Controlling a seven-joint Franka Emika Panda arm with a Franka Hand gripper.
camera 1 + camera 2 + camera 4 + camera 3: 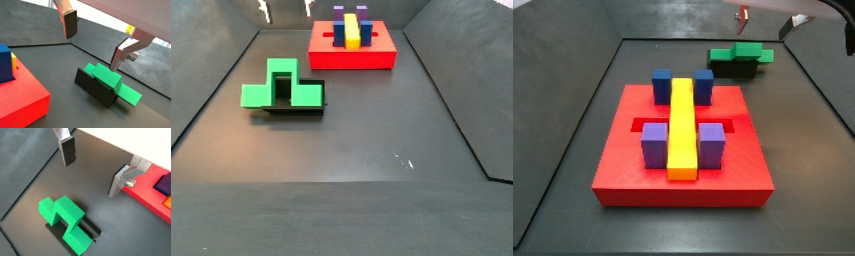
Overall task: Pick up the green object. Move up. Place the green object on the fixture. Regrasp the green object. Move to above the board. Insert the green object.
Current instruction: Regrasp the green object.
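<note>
Dark grey flooring ringed by low black walls fills every view, and on it the green object (283, 86) lies across the fixture (301, 103), its wide bar overhanging the dark bracket on one end only and its hollow arch rising up in the middle. In both wrist views the arched piece (110, 80) (65, 218) sits on top of the fixture (93, 88) (93, 231) with nothing gripping it. The gripper (93, 41) (93, 170) hangs above the piece with its fingers (69, 24) (67, 150) spread wide apart and empty, well clear of the green plastic. The board (680, 170) rests well apart from the fixture, near the middle of the floor in a side view, and against the far wall in a side view (352, 55). A long yellow bar (681, 128) runs down the board's centre, flanked by two blue cubes (663, 84) at one end and two purple cubes (653, 146) at the other. A corner of the red slab (23, 100) (157, 198) shows at the edge of both wrist views. Only a small part of the arm shows along the top edge of a side view, above the green object (740, 54).
</note>
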